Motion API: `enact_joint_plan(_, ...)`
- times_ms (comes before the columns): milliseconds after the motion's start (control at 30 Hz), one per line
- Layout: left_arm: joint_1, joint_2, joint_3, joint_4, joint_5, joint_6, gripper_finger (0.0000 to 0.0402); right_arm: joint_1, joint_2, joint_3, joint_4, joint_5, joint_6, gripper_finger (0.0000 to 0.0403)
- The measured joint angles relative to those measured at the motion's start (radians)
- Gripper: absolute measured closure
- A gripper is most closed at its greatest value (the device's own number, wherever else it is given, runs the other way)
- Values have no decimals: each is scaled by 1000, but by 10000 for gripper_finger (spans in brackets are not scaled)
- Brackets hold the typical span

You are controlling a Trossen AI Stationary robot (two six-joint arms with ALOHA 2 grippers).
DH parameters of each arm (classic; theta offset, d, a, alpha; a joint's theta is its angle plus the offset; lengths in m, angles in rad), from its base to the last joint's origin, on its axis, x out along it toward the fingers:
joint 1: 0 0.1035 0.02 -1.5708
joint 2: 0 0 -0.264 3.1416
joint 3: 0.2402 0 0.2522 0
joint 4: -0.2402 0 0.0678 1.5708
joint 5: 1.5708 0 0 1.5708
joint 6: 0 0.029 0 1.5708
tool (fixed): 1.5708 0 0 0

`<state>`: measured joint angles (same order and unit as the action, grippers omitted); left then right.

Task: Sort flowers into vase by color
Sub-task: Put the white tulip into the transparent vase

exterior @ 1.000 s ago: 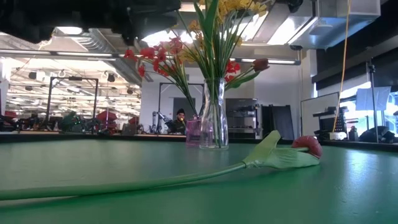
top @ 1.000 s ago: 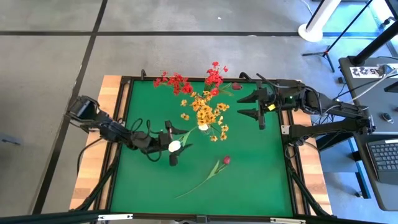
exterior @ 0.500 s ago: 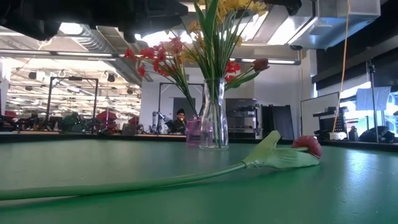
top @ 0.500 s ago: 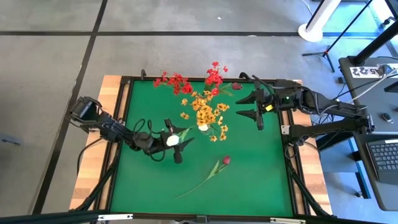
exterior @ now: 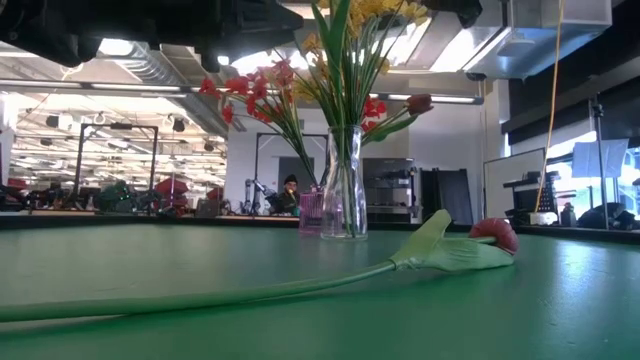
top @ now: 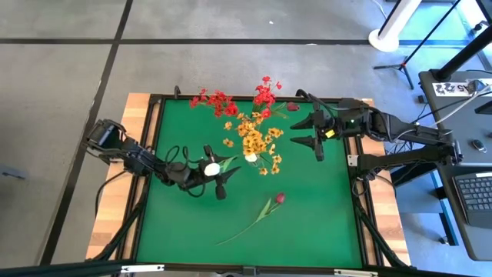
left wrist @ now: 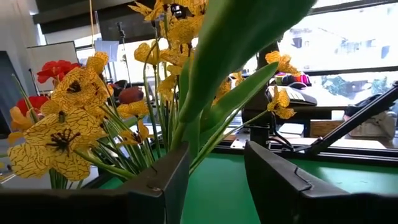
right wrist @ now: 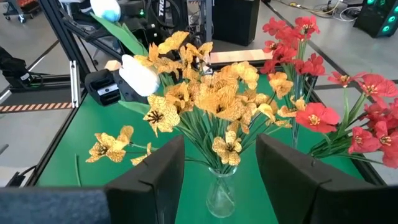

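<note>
Beside the vase [top: 254, 158], a white tulip [top: 210, 168] leans over the parted, empty left gripper [top: 213, 171]; right gripper [top: 317, 133] is held parted, empty.

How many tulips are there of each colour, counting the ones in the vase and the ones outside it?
White tulips: 2, one out at the left and one among the yellow blossoms.
Dark magenta tulips: 2, one lying on the green mat and one beside the red blossoms.
Total: 4 tulips.

A laptop [top: 477, 192] sits on a dark side table [top: 453, 92] beside a white stand base [top: 392, 35].
</note>
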<state>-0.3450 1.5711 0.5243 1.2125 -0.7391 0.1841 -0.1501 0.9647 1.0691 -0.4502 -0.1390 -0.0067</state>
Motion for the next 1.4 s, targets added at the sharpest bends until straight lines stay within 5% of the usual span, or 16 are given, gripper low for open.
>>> enact_joint_plan(300, -3, 1, 0, -149, -24, -127, 253, 0, 2, 0, -3, 0, 0, 205)
enact_joint_plan(933, 46, 1, 0, -43, -1, -145, 253, 0, 2, 0, -2, 0, 0, 205)
enact_joint_plan(1133, 46, 1, 0, -42, -64, -144, 254, 0, 2, 0, -2, 0, 0, 205)
enact_joint_plan(1400, 46, 1, 0, 1, -92, -127, 332, 0, 2, 0, -2, 0, 0, 205)
